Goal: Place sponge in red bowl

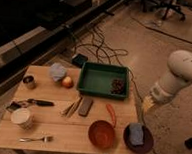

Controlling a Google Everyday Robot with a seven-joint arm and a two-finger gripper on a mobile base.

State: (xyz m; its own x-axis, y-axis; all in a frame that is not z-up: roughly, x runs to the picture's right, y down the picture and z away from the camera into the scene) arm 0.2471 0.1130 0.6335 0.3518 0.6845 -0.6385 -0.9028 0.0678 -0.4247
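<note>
— Where is the sponge?
— The sponge (136, 133) lies on a dark maroon plate (148, 141) at the front right corner of the desk (60, 126). It is just beside the red bowl (101, 133), not in it.
— And the gripper?
— The gripper (147, 103) hangs off the desk's right edge, behind the plate and apart from the sponge, at the end of a white arm (184, 71). Whether it is spread or closed cannot be told.
— What lies near the bowl?
— A slender orange-red thing (110, 114) lies just behind it, with a dark grey slab (85, 106) beside that. A green tray (97, 77) sits farther back.
</note>
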